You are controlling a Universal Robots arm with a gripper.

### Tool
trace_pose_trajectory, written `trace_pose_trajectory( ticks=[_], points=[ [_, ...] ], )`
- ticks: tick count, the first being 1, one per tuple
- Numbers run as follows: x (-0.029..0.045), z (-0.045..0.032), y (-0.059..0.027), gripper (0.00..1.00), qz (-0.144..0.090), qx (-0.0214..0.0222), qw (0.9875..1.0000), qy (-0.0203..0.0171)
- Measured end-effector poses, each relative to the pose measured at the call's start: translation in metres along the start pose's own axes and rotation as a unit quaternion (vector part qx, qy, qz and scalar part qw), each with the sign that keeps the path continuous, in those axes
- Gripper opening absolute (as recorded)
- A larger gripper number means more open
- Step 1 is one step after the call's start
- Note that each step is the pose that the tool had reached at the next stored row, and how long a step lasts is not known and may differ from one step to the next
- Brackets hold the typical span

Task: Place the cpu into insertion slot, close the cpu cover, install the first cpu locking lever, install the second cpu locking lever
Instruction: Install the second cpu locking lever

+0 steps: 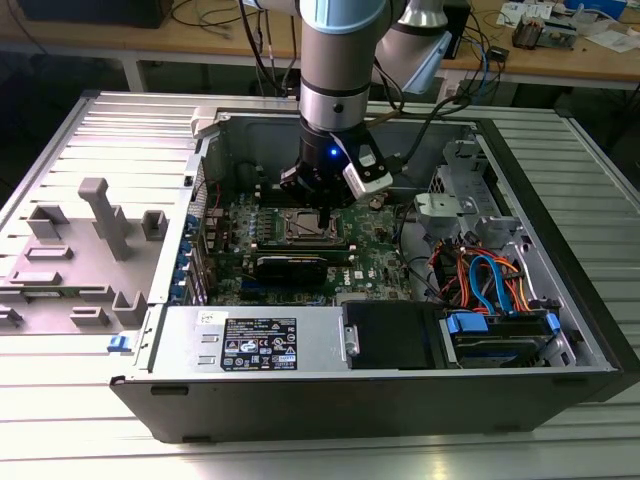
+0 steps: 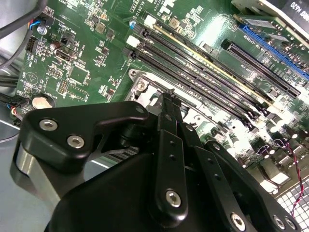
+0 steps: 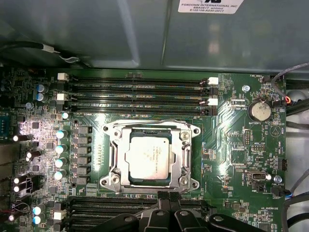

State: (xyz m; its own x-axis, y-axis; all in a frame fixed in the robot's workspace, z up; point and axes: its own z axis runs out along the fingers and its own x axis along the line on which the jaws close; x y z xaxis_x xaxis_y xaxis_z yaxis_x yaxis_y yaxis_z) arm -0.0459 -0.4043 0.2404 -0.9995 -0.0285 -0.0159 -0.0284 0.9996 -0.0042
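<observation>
- the cpu [image 3: 147, 158] is seen in the first wrist view at the centre of the frame, lying flat inside the insertion slot [image 3: 112, 180], its silver top framed by the metal rim.
- the cpu cover [image 3: 117, 154] appears to lie down over the chip, its window around the silver top; whether it is fully seated cannot be told.
- the gripper [image 3: 164, 196] is seen at the lower centre of that frame, its fingers drawn narrow, almost together, nothing being held; the tips stand just beside the lower edge of the socket frame.
- in the second wrist view the same narrow fingertip [image 2: 168, 96] is shown near the middle of the frame, close above a corner of the socket frame, with the memory slots [image 2: 203, 72] running to the upper right.
- in the exterior view the gripper is lowered into the open computer case [image 1: 560, 250], over the motherboard [image 1: 385, 262] at the centre of the frame.
- the step in hand is judged to be a locking lever, the chip being already placed.
- to do it well, the thin lever wire should be met squarely by the fingertip, pressed down and then guided sideways under its hook, with the push kept off the chip and the nearby capacitors [image 3: 60, 162].
</observation>
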Motion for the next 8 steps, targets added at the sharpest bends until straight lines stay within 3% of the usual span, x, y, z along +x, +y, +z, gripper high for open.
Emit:
trace_pose_trajectory(
  ticks=[8],
  points=[
    [0.0,0.0,-0.0001,0.11,0.0,0.0,1.0,0.0]
  ],
)
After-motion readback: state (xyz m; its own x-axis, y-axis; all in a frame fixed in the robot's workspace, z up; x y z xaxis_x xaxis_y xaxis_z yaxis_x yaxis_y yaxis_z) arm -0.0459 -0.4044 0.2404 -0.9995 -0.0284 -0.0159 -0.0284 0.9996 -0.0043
